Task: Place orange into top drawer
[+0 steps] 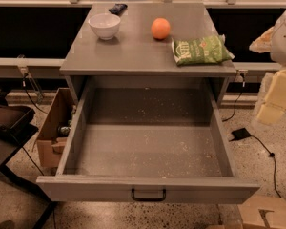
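Observation:
The orange (160, 28) sits on the grey cabinet top (133, 51), right of centre toward the back. The top drawer (148, 151) below is pulled fully open; its speckled floor holds nothing but crumbs, and a small black handle (148, 195) is on its front panel. My arm shows at the right edge of the camera view, and its pale gripper (275, 97) hangs to the right of the cabinet, well away from the orange and outside the drawer. It holds nothing that I can see.
A white bowl (104, 26) stands at the back left of the cabinet top, with a small dark object (117, 8) behind it. A green chip bag (200, 50) lies right of the orange. A cardboard box (55, 128) stands left of the drawer. Cables (257, 142) lie on the floor at right.

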`<state>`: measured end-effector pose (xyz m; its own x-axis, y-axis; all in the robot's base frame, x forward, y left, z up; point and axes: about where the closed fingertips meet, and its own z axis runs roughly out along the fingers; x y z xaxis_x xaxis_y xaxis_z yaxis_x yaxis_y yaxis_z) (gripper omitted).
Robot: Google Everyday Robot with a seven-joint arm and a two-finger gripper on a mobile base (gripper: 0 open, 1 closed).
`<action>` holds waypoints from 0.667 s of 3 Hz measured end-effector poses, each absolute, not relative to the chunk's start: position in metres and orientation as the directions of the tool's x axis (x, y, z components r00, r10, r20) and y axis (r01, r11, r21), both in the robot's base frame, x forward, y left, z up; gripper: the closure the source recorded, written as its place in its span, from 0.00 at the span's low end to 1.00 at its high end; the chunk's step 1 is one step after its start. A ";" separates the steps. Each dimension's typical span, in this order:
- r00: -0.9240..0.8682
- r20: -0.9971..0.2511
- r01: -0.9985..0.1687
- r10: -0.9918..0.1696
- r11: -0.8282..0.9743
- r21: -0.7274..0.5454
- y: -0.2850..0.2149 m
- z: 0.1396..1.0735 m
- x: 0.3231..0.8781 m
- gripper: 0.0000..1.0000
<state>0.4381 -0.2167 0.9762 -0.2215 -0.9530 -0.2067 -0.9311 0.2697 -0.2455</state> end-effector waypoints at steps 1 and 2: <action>-0.221 -0.207 -0.931 -0.953 0.270 -0.246 -0.217 0.976 0.438 0.00; -0.211 -0.254 -0.920 -0.944 0.280 -0.276 -0.213 0.968 0.453 0.00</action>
